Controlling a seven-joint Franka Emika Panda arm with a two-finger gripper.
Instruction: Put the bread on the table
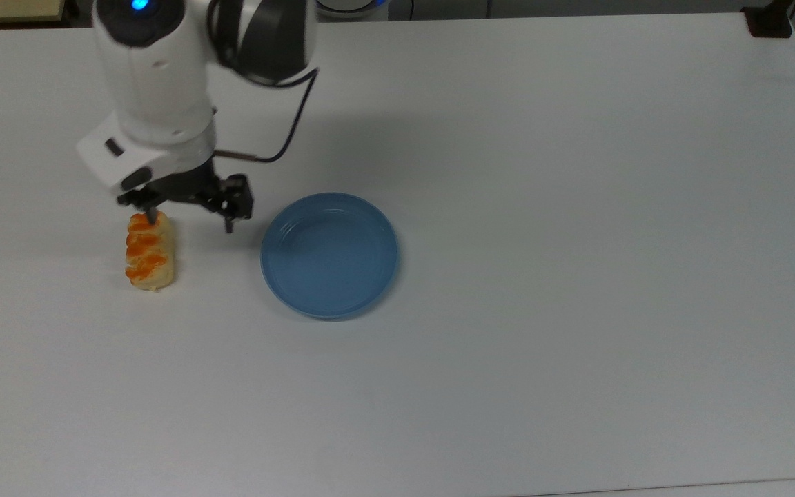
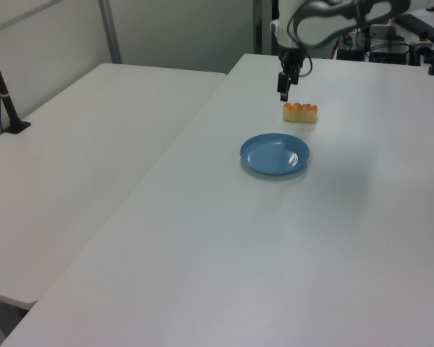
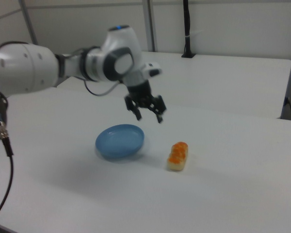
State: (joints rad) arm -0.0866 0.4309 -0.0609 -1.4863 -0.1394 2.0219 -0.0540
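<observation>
Matte white table [image 1: 577, 207] bears the oblong glazed bread [image 1: 150, 251]; hand [image 1: 190, 217] spread apart above.

White table [image 1: 577, 172]: bread [image 1: 150, 251] beside blue plate [image 1: 329, 255], apart.

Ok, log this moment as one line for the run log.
gripper: open, raised clear of bread | bread: lying on table, beside plate, not touching it | plate: empty | task: bread placed

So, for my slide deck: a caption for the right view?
Open gripper raised above the table, bread lying released beside the blue plate.
</observation>
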